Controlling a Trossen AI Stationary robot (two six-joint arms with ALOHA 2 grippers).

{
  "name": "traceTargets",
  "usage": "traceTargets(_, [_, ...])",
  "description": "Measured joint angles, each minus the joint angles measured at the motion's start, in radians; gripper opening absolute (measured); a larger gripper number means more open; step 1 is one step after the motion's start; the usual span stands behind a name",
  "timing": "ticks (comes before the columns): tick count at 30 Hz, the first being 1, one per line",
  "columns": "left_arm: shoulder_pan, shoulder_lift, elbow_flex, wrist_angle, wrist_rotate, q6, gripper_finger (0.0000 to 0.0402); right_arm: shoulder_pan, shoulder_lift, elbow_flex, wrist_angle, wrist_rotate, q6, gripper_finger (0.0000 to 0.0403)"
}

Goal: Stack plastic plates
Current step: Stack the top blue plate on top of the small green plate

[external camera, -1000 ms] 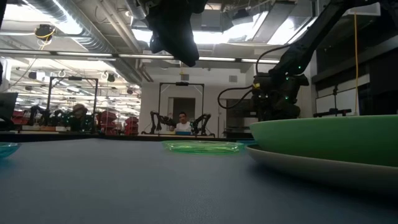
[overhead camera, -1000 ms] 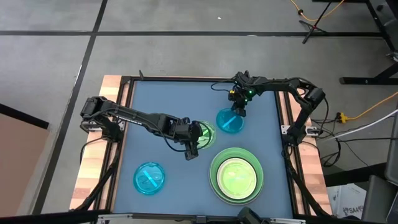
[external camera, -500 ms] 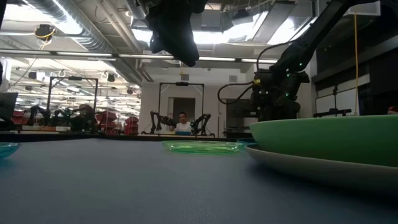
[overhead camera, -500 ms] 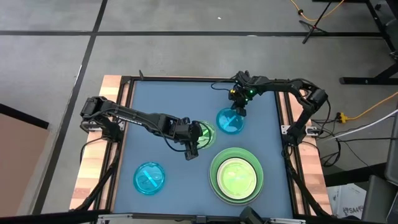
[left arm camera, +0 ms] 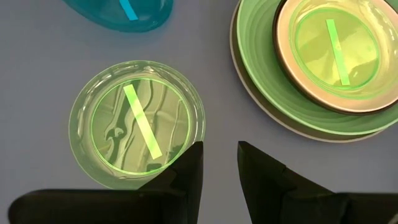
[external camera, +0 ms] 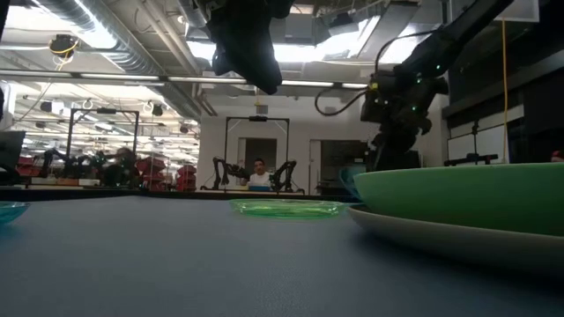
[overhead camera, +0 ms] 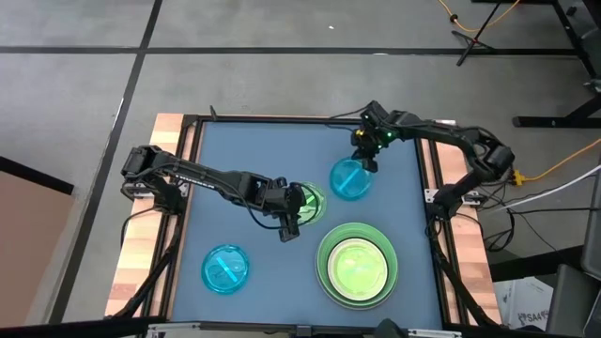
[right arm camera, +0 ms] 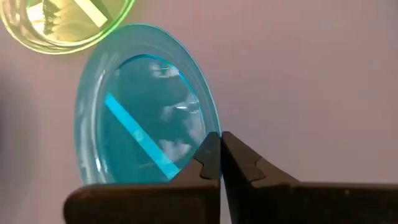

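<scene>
A small blue translucent plate [overhead camera: 349,179] is at the table's far right, with my right gripper [right arm camera: 220,138] shut on its rim. A green translucent plate [left arm camera: 137,121] lies flat on the mat mid-table. My left gripper [left arm camera: 219,160] hangs open just above and beside it, with nothing between its fingers. At the near right stands a stack [overhead camera: 357,266]: a grey plate, a light green one, a dark-rimmed one and a small green one [left arm camera: 336,46] on top. A second blue plate [overhead camera: 225,268] lies at the near left. My right gripper pinches the blue plate's rim [right arm camera: 204,127] between its two fingertips, on the plate's far side. The fingers come slanting down from the far right. The plate is tilted, raised at the held edge; whether its opposite edge [right arm camera: 84,118] rests on the mat I cannot tell.
The blue mat [overhead camera: 244,160] is bare at the far left and between the plates. Wooden table edges [overhead camera: 141,253] frame it. In the low view the stack's green plate [external camera: 467,198] fills the near right, and people show in the room behind.
My right gripper has risen, holding the blue plate's far rim. That side of the plate has come up with it, so the plate now stands more tilted.
</scene>
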Motion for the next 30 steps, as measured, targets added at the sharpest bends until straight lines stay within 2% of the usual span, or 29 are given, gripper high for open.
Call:
traceTargets(15, [0.000, 0.000, 0.000, 0.000, -0.006, 0.001, 0.0092, 0.000, -0.224, 0.001, -0.144, -0.032, 0.002, 0.0000])
traceTargets(27, [0.000, 0.000, 0.000, 0.000, -0.009, 0.001, 0.0092, 0.002, -0.348, 0.001, -0.273, -0.245, 0.051, 0.0000])
traceTargets(30, [0.000, 0.000, 0.000, 0.000, -0.008, 0.001, 0.0092, 0.031, -0.364, 0.001, -0.278, -0.278, 0.082, 0.0000])
